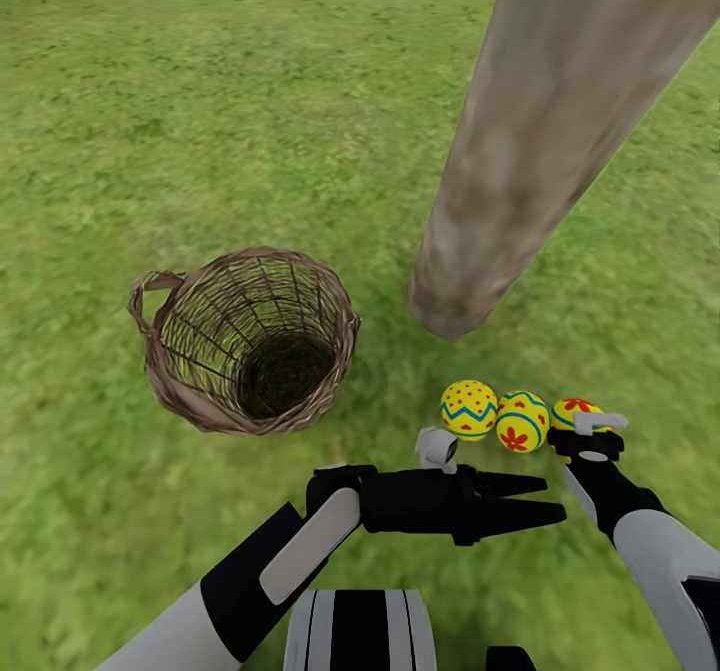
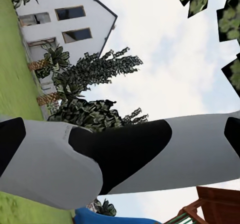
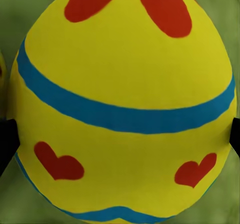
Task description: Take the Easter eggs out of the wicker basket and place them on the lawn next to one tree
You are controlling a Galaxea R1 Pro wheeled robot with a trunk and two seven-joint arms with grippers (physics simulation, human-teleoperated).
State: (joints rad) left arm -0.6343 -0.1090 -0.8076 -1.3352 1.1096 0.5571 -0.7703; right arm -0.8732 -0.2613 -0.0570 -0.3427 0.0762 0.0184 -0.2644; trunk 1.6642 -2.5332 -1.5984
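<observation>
Gripping third egg (image 1: 573,410) in right end effector (image 1: 585,433) | two eggs (image 1: 469,408) at its 9 o'clock, near tree (image 1: 520,191) | basket (image 1: 245,341) empty | left end effector (image 1: 535,499) open, holding nothing

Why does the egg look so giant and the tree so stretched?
Right wrist view: the camera sits almost against the Easter egg, so the grass behind blurs. Head view: the tree trunk widens toward the camera, a lens effect; light is flat, with soft shade inside the wicker basket.
</observation>
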